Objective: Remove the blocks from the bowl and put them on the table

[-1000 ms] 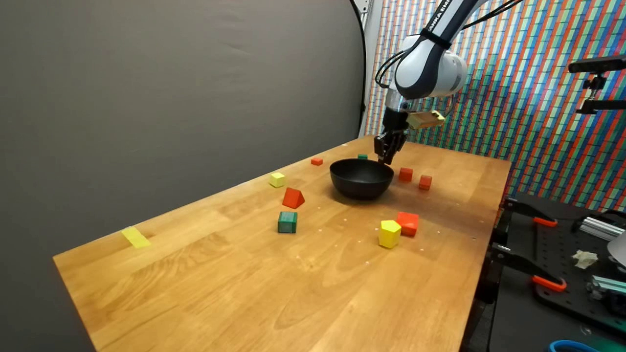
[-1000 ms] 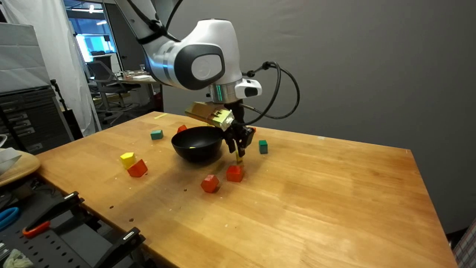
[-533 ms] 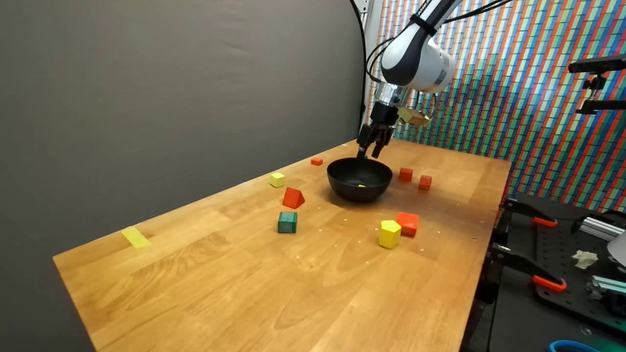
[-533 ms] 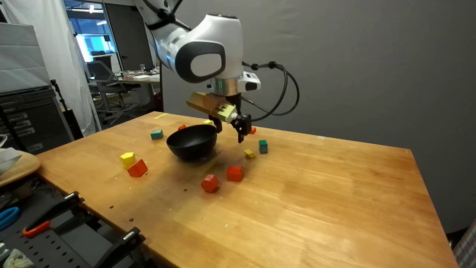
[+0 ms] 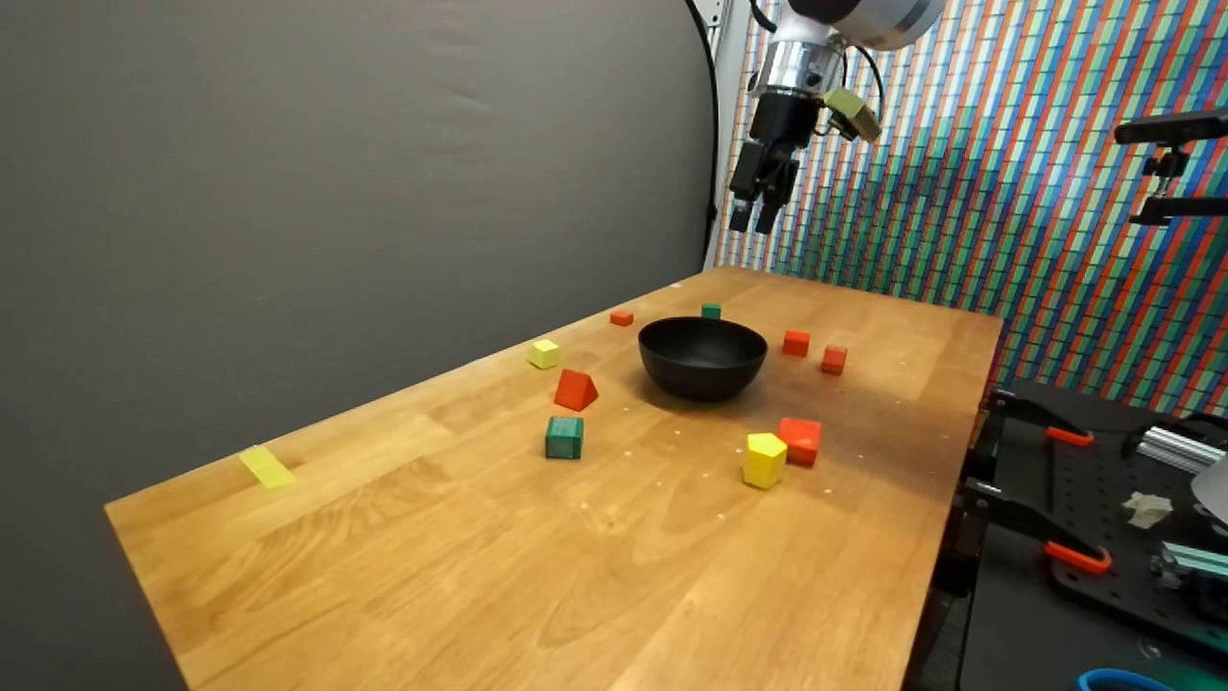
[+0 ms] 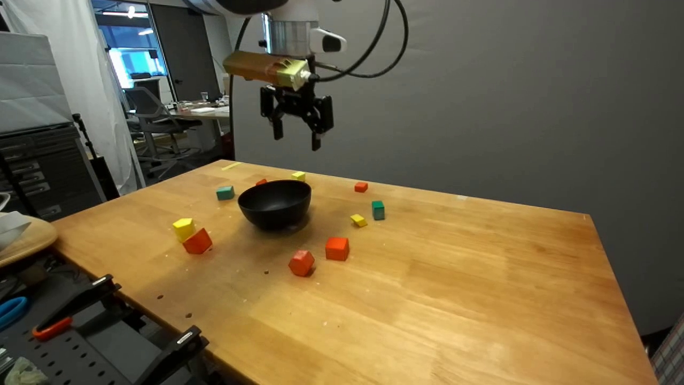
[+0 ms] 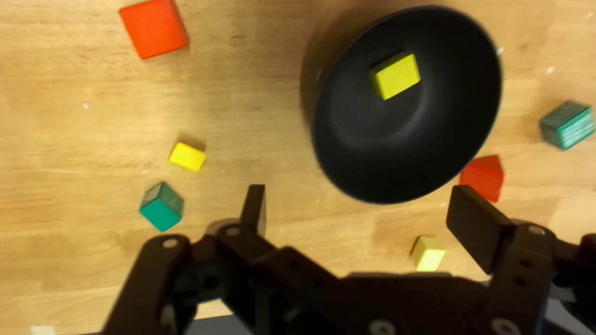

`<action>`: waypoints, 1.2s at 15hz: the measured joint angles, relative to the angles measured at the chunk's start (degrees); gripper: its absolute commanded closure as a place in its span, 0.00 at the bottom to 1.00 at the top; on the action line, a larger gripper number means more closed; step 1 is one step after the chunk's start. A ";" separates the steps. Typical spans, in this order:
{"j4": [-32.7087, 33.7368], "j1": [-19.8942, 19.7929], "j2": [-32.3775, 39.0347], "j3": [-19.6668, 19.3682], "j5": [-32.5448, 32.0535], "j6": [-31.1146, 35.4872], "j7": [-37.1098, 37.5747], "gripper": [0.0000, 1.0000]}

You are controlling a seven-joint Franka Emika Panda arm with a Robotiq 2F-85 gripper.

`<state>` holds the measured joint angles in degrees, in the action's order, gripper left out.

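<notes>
Hand [image 6: 297, 141] higher — tape [image 5: 267, 466], blocks [image 5: 563, 438] on table [image 5: 537, 576]

In the wrist view, a yellow block [image 7: 398, 77] lies toward eleven o'clock inside the upright black bowl [image 7: 400, 160]; other blocks [image 7: 154, 29] dot the table [image 7: 260, 116].

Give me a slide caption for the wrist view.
An open gripper over a wood-grain table, with one yellow block inside the black bowl.

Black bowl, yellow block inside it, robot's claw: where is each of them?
Black bowl [image 5: 703, 381], in an exterior view: its outer wall.
Yellow block [image 7: 398, 77] inside it, in the wrist view: its brightest face.
Gripper [image 6: 297, 143] (the claw), in an exterior view: midway between its open fingertips.
</notes>
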<state>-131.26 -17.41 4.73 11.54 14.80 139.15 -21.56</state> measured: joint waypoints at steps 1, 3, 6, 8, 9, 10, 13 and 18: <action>0.22 2.07 -1.67 -0.88 0.20 -4.06 -0.53 0.00; 0.94 6.22 -3.41 -2.28 0.14 -10.44 -0.76 0.00; 1.37 10.31 -3.32 -4.12 0.02 -12.67 -0.47 0.00; 1.25 10.81 -3.18 -5.12 0.02 -12.67 -0.50 0.00; 1.03 11.32 -3.04 -5.64 0.00 -11.78 -0.50 0.00; 0.60 11.93 -2.75 -5.93 -0.02 -9.89 -0.49 0.00; -0.88 13.92 0.02 -6.07 -0.29 -2.64 0.17 0.00; -0.45 16.63 8.55 -6.06 -2.23 4.66 3.55 0.00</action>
<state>-131.71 -0.78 13.28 5.48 12.57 143.81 -18.00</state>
